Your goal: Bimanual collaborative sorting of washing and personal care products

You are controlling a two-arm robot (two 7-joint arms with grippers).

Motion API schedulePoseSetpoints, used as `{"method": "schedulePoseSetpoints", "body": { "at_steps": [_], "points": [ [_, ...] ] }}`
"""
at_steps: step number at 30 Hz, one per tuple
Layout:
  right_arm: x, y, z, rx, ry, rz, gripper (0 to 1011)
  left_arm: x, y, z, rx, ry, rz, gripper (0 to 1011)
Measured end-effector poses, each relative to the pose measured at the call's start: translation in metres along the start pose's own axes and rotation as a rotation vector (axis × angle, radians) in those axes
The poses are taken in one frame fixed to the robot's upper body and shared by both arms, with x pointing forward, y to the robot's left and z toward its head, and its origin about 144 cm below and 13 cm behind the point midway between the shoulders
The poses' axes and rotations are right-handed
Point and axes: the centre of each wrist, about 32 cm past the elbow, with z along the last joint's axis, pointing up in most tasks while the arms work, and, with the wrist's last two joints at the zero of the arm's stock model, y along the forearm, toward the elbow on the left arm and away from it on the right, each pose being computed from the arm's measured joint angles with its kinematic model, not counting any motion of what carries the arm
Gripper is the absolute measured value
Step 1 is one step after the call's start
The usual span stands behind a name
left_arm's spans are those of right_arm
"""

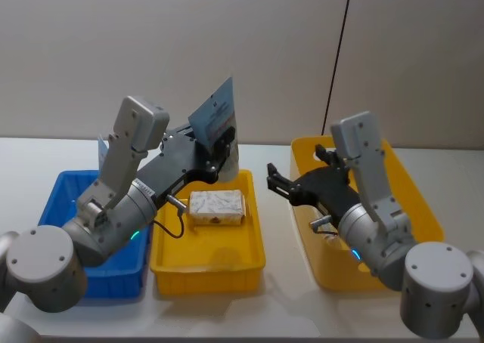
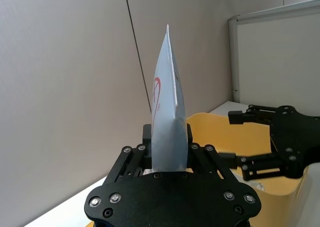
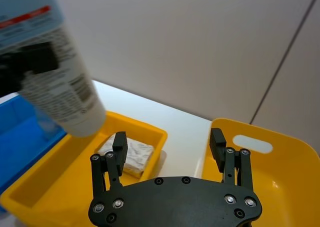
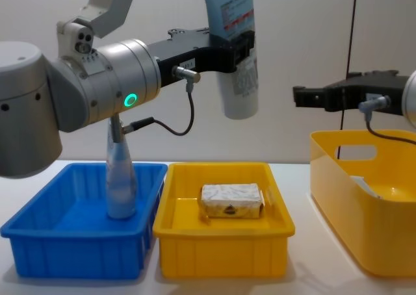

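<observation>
Nearest, on the robot's left side of the worktop [image 4: 305, 279]: blue bin [image 4: 71, 259], with a standing tube [image 4: 120, 178] upright inside it. Just beside it is the yellow tray [image 4: 221, 256]; the wrapped bar [image 4: 231, 201] lies flat at its middle.

Above the tray's far end: left gripper [image 4: 237, 51], fingers clenched on the held tube [image 4: 239, 90] at about mid-length. Its long axis is near vertical, flat crimped end up, round end down. The lower part hangs free beneath the fingers, well clear of the bar.

To the tube's right, at about its level: right gripper [image 4: 300, 95], fingers spread and empty, tips pointing at the tube across an open gap, not touching. It hovers between the tray and the tall yellow bin [image 4: 344, 197].

Judgement: a handover looks next. The right arm is the free one and faces the tube. Its fingers open sideways, which suits straddling an upright tube. The free lower part is the likely grasp zone. Nothing stands in the gap; the left fingers just above are the thing to avoid.
</observation>
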Motion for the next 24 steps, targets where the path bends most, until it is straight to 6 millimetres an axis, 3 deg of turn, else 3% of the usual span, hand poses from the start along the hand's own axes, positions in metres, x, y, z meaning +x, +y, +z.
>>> {"method": "schedulePoseSetpoints", "body": {
  "at_steps": [24],
  "points": [
    [0.005, 0.013, 0.015, 0.016, -0.15, 0.279, 1004, 0.0, -0.001, 0.0, -0.001, 0.0, -0.004, 280]
  ]
}}
